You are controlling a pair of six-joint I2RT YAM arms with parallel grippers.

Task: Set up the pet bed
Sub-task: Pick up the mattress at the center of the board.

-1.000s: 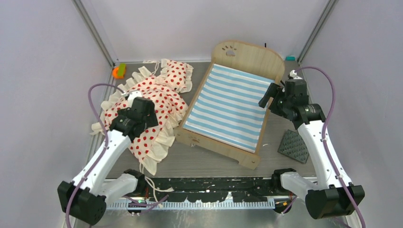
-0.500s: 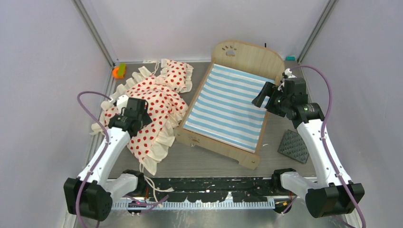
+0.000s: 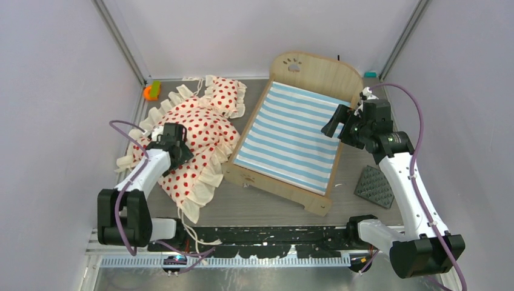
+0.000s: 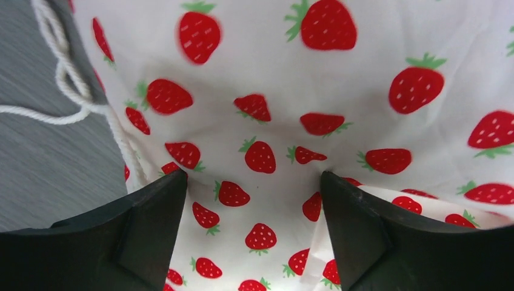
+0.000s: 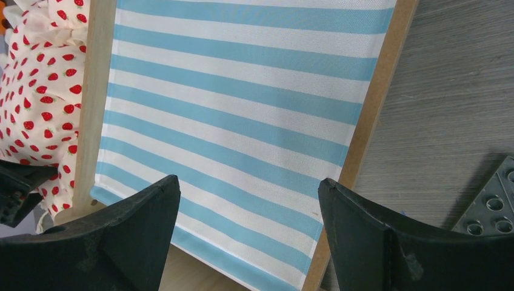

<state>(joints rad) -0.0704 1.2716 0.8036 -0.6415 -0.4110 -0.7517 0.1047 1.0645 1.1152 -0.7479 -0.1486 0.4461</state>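
My left pincer [image 3: 171, 142] stands wide, its two black fingers [image 4: 145, 236] well apart with nothing gripped between them. It hangs close over the cream ruffled bedding [image 3: 206, 130], whose red spots show in my left wrist view as small strawberries with green tops. Whether the fingertips touch the cloth I cannot tell. At 10 o'clock of that pincer in the wrist view, a white cord [image 4: 66, 91] loops off the cloth's edge onto the grey surface [image 4: 42, 176]. Seen from above, the bedding lies in a rumpled heap at 9 o'clock of the pet bed [image 3: 273, 183], its ruffles touching the bed's long side. A small orange and green thing [image 3: 150, 91] sits at 11 o'clock of the heap. The pet bed lies slantwise on the surface, its rounded headboard [image 3: 321, 76] toward 12 o'clock, and the blue-white striped mattress [image 3: 291, 136] lies flat inside it, uncovered. The marks I can make out are a paw print [image 3: 294, 63] cut near the headboard's top and another on the footboard. My right pincer [image 3: 333, 125] is likewise wide and holds nothing. It hovers above the mattress's 3 o'clock edge, and in my right wrist view the stripes and the wooden side rail [image 5: 370, 115] show between its fingers. A dark studded mat [image 3: 374, 187] lies on the surface at 4 o'clock of the bed, apart from it.
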